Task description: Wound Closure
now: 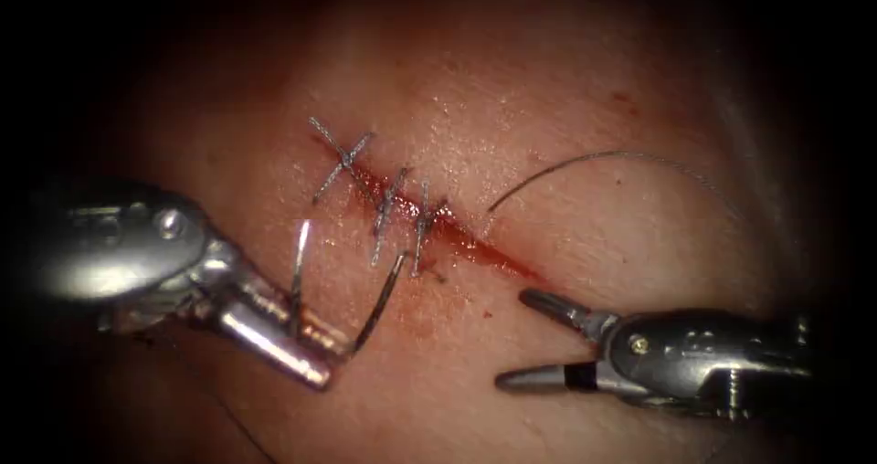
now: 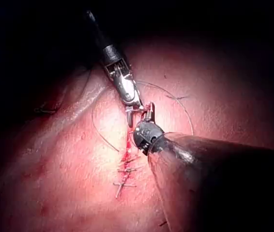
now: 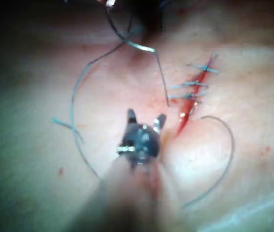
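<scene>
While the cut [image 1: 438,222] runs diagonally across the middle of the tissue [image 1: 566,89], everything else sits around it, so I'll use it as the landmark.

Left of the cut, the left tool [image 1: 315,336] comes in with its jaws clamped on the needle [image 1: 379,304]. It looks like the grip is near the middle of the curve, though the metal hides the exact spot. From the jaws the dark needle arcs up toward the cut, and its far end sits right by the lowest stitch. I honestly can't tell whether the tip is in the tissue or just resting on it. A bright sliver [image 1: 300,254] also stands up just beside those jaws, the other end of the needle.

Across the cut itself there are stitches [image 1: 388,204], with the upper one crossed like an X. Red fluid [image 1: 484,249] fills the lower, unstitched stretch.

Right of the cut, the thread [image 1: 603,158] leaves the wound edge and loops up and away, fading into the dark before I can see where it ends. The right wrist view shows it as a big curl [image 3: 226,159] on that same side.

Below and right of the cut's lower end, the right tool [image 1: 530,336] hovers with its jaws spread wide, holding nothing, upper tip near the fluid. Its shaft gets lost in shadow.
</scene>
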Motion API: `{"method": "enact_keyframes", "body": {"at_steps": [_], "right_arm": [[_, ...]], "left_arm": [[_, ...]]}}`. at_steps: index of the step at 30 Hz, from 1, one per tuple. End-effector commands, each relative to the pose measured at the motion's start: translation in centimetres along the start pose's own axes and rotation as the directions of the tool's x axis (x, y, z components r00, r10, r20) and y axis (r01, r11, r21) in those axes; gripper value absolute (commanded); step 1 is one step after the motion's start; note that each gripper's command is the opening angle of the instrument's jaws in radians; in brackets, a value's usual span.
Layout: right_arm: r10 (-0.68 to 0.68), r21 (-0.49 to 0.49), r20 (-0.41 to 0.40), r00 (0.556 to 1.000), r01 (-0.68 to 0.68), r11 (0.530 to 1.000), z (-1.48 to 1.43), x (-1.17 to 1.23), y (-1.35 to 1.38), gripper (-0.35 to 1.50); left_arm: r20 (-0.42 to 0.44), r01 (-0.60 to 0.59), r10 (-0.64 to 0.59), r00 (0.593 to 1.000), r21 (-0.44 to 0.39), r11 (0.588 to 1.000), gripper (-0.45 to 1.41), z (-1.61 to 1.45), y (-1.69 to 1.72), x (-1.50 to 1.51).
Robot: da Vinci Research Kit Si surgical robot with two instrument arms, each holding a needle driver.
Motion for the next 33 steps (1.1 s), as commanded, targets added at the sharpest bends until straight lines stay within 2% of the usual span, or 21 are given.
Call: {"method": "enact_keyframes", "body": {"at_steps": [1, 5, 7, 9, 14, 17, 23, 25, 27, 28, 33], "right_arm": [[-0.016, -0.021, -0.016, 1.000, 0.016, 1.000, 0.06, 0.00, -0.09, 1.18], [-0.052, -0.093, -0.032, 0.998, 0.049, 0.994, 0.10, 0.09, -0.13, 1.13], [-0.065, -0.123, -0.038, 0.997, 0.059, 0.991, 0.14, 0.13, -0.15, 1.10], [-0.055, -0.149, -0.038, 0.998, 0.049, 0.988, 0.20, 0.15, -0.15, 1.01], [-0.036, -0.216, -0.032, 0.999, 0.028, 0.976, 0.43, 0.16, -0.10, 0.78], [-0.033, -0.223, -0.017, 0.999, 0.029, 0.974, 0.57, 0.12, -0.04, 0.66], [-0.052, -0.215, 0.027, 0.998, 0.056, 0.975, 0.88, -0.14, 0.04, 0.31], [-0.059, -0.204, 0.033, 0.998, 0.065, 0.977, 0.97, -0.21, 0.04, 0.14], [-0.067, -0.187, 0.041, 0.997, 0.073, 0.980, 1.05, -0.27, 0.00, -0.30], [-0.068, -0.179, 0.044, 0.997, 0.075, 0.981, 1.06, -0.28, -0.01, -0.35], [-0.078, -0.158, 0.057, 0.995, 0.086, 0.984, 0.97, -0.31, -0.03, -0.35]], "left_arm": [[0.001, -0.037, 0.037, 0.999, 0.011, 0.999, -0.45, 0.03, -0.03, 0.02], [-0.033, -0.136, 0.140, 0.990, 0.097, 0.986, -0.45, -0.14, -0.11, 0.29], [-0.077, -0.175, 0.188, 0.979, 0.148, 0.973, -0.45, -0.24, -0.18, 0.44], [-0.106, -0.197, 0.221, 0.969, 0.200, 0.960, -0.45, -0.34, -0.25, 0.56], [-0.111, -0.199, 0.235, 0.966, 0.266, 0.943, -0.45, -0.42, -0.29, 0.62], [-0.107, -0.211, 0.247, 0.963, 0.267, 0.940, -0.45, -0.40, -0.27, 0.58], [-0.102, -0.222, 0.257, 0.961, 0.270, 0.937, -0.45, -0.42, -0.24, 0.58], [-0.101, -0.226, 0.261, 0.960, 0.271, 0.936, -0.45, -0.42, -0.23, 0.59], [-0.099, -0.229, 0.264, 0.959, 0.273, 0.934, -0.45, -0.43, -0.21, 0.60], [-0.099, -0.228, 0.263, 0.960, 0.274, 0.934, -0.45, -0.43, -0.20, 0.61], [-0.100, -0.232, 0.268, 0.958, 0.276, 0.933, -0.45, -0.44, -0.18, 0.61]]}}
